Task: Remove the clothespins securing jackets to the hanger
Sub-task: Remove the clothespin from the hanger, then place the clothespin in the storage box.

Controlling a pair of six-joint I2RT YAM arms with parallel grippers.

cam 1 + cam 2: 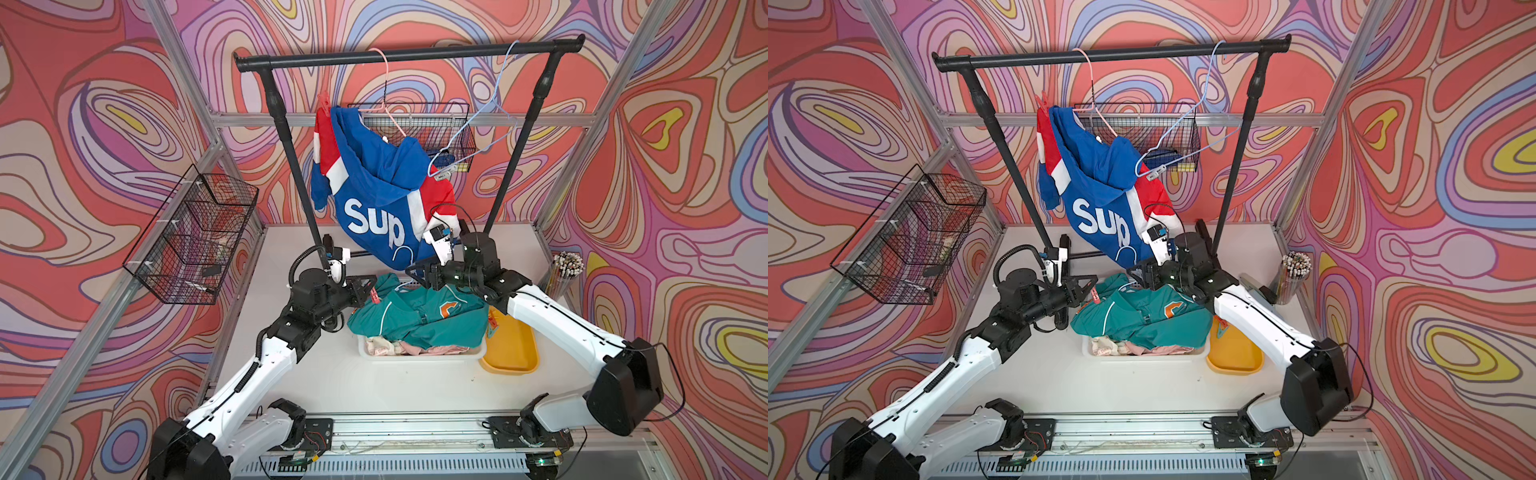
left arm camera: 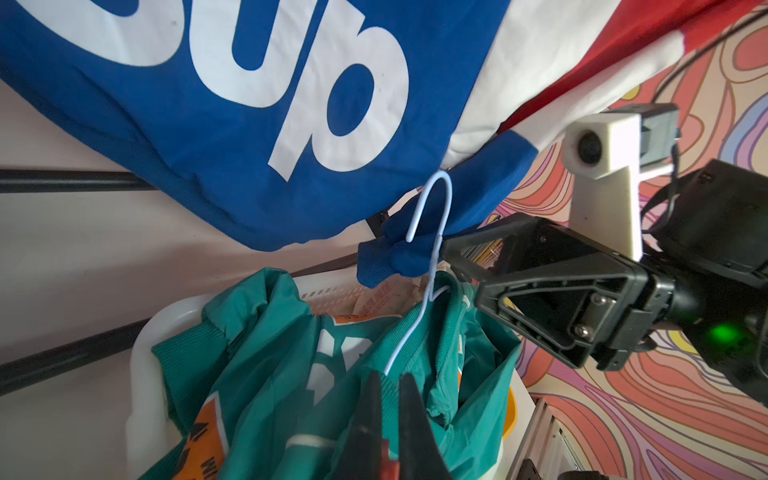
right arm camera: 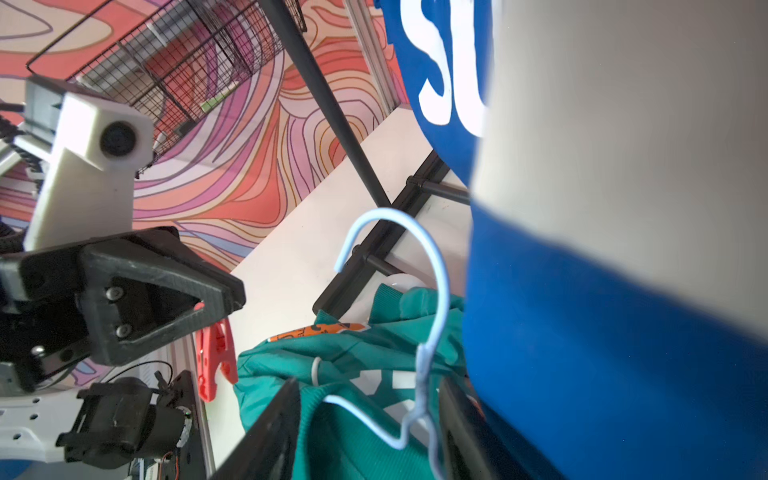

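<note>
Hooded jacket (image 1: pixel 374 195) on hanger (image 1: pixel 387 97), behind basket (image 1: pixel 415 356) of other jackets (image 1: pixel 415 318); tray (image 1: pixel 513 353) just right.

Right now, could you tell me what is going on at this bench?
The left gripper is shut on a coral-red clothespin beside the teal jacket, which lies heaped on the white basket with its hanger. The right gripper has its fingers open either side of that hanger's neck. The blue hooded jacket hangs from the rail, a second clothespin pinned at its shoulder.

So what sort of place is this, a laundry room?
Probably a robot test booth, not a real laundry: a small clothes rail holding a hooded jacket, the left arm and right arm mounted on a front rail, aluminium framing around swirly printed walls.
</note>
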